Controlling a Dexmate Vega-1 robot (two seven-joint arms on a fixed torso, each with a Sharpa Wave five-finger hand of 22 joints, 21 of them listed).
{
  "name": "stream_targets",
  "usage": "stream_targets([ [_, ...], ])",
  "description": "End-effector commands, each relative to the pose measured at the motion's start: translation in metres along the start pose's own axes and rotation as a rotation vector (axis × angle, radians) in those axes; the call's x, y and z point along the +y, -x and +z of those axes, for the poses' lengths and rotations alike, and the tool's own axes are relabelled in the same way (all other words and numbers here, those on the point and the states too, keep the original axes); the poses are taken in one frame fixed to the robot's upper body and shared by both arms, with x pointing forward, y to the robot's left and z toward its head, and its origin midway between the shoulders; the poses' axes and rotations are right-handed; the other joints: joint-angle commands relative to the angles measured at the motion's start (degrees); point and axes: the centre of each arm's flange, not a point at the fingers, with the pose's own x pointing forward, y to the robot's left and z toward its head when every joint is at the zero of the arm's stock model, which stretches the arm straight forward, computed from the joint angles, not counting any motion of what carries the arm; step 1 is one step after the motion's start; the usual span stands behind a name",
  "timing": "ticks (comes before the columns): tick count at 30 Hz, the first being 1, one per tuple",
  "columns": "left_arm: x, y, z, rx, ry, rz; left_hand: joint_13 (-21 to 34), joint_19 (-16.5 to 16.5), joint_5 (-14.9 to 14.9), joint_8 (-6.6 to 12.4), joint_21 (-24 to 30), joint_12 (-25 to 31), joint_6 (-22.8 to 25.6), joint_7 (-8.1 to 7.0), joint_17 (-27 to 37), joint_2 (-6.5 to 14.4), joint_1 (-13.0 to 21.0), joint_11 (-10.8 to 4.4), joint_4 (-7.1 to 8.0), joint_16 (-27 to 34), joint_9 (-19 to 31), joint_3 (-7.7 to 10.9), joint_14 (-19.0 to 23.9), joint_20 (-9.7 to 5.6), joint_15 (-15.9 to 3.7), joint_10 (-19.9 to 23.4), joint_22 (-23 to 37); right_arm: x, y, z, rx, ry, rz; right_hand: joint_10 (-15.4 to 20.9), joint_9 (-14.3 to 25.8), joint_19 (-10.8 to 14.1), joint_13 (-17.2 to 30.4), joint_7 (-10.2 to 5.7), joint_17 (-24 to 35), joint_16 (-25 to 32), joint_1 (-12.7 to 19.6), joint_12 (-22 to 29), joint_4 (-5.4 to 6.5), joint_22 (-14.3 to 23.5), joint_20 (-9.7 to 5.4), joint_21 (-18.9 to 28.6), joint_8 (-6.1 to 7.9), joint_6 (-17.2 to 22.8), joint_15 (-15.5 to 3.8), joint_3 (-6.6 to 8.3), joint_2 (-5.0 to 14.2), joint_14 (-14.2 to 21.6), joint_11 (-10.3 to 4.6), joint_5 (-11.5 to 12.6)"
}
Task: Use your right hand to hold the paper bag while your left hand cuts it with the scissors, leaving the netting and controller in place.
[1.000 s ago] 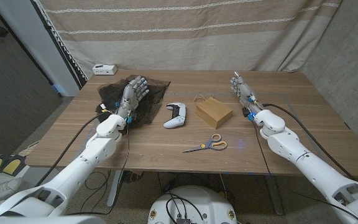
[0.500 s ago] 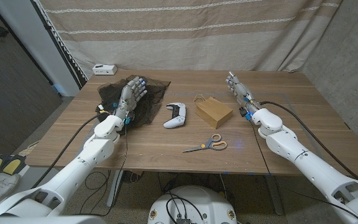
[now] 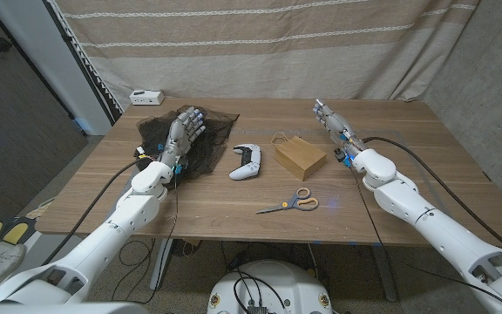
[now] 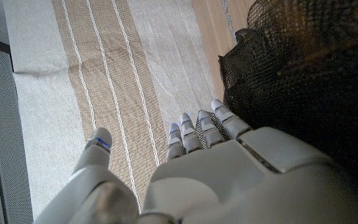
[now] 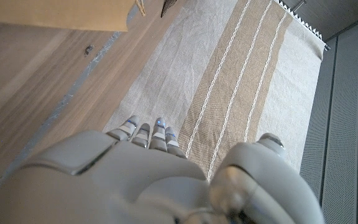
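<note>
A small brown paper bag (image 3: 300,156) with a twine handle lies near the table's middle; its edge (image 5: 61,14) shows in the right wrist view. Orange-handled scissors (image 3: 290,204) lie nearer the front edge, below the bag. A white controller (image 3: 247,160) sits left of the bag. Black netting (image 3: 190,139) lies at the back left and also appears (image 4: 303,81) beside my left hand's fingers. My left hand (image 3: 184,133) hovers over the netting, fingers apart, holding nothing. To the right of the bag, my right hand (image 3: 334,125) stands with straight fingers, apart from it and empty.
A small white box (image 3: 145,96) sits at the table's back left corner. A striped beige curtain (image 3: 260,44) hangs behind the table. Bare wood (image 3: 425,148) stretches right of my right arm.
My right hand has shifted slightly left and toward the back of the table, closer to the bag. The left hand and all objects stay put.
</note>
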Motion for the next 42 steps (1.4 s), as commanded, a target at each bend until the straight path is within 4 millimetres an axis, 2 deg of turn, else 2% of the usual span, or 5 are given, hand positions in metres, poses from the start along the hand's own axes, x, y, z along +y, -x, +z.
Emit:
stream_targets([
  [1, -0.004, 0.004, -0.001, 0.000, -0.003, 0.009, 0.22, -0.15, 0.28, 0.20, -0.04, 0.17, 0.30, -0.10, 0.28, -0.16, 0.78, 0.25, 0.04, 0.26, 0.24, -0.33, -0.21, -2.21, -3.75, 0.13, 0.19, 0.001, 0.008, 0.003, -0.003, 0.036, 0.031, 0.49, 0.16, 0.37, 0.24, 0.17, 0.08, 0.33, 0.37, 0.56, 0.07, 0.21, 0.01, -0.18, 0.49, 0.65, -0.29, -0.36, -0.60, 0.11, 0.12, 0.56],
  [19, -0.015, 0.007, -0.002, -0.007, -0.014, 0.004, 0.22, -0.04, 0.26, 0.17, 0.01, 0.31, 0.36, -0.11, 0.28, -0.14, 0.93, 0.40, 0.07, 0.34, 0.24, -0.59, -0.10, -2.38, -3.79, 0.59, 0.18, 0.001, 0.021, 0.019, -0.031, 0.140, 0.090, 1.22, 0.14, 0.77, 0.25, -0.25, 0.06, 0.36, 1.02, 0.76, -0.21, 0.21, -0.02, -0.41, 0.61, 1.31, -0.74, -0.21, -0.34, 0.62, -0.26, 0.85],
  [26, -0.017, 0.006, 0.000, -0.021, -0.010, 0.010, 0.23, 0.54, 0.35, 0.60, 0.20, 0.73, 1.76, -0.32, 0.29, -0.27, 0.96, -0.38, 0.12, 0.69, 0.24, -1.02, 0.97, -2.69, -4.54, 1.90, 0.18, 0.002, 0.025, 0.025, -0.047, 0.168, 0.102, 1.86, 0.14, 0.93, 0.26, -0.35, 0.05, 0.34, 1.31, 0.96, -0.33, 0.22, 0.01, -0.55, 0.56, 1.41, -0.93, -0.15, -0.22, 0.81, -0.42, 1.03],
  [33, -0.017, 0.007, 0.002, -0.016, -0.007, 0.011, 0.23, 0.54, 0.40, 0.47, 0.17, 0.64, 1.60, -0.39, 0.28, -0.28, 1.01, -0.09, 0.13, 0.60, 0.24, -1.17, 0.89, -3.12, -4.46, 1.82, 0.17, 0.004, 0.024, 0.032, -0.058, 0.207, 0.115, 2.00, 0.14, 0.95, 0.26, -0.41, 0.05, 0.29, 1.52, 0.99, -0.42, 0.22, 0.05, -0.66, 0.52, 1.45, -0.99, -0.11, -0.15, 0.82, -0.43, 1.14],
  [42, -0.013, 0.007, 0.005, -0.018, -0.009, 0.016, 0.23, 1.43, 0.44, 0.39, 0.41, 0.84, 1.67, -0.54, 0.25, -0.32, 1.07, -0.87, 0.15, 0.70, 0.24, -1.50, 1.53, -3.71, -5.33, 2.63, 0.15, 0.010, 0.022, 0.040, -0.083, 0.241, 0.131, 2.18, 0.14, 1.23, 0.28, -0.58, 0.04, 0.30, 1.86, 1.02, -0.56, 0.22, 0.02, -0.69, 0.59, 1.78, -1.29, 0.00, 0.03, 0.98, -0.68, 1.30],
])
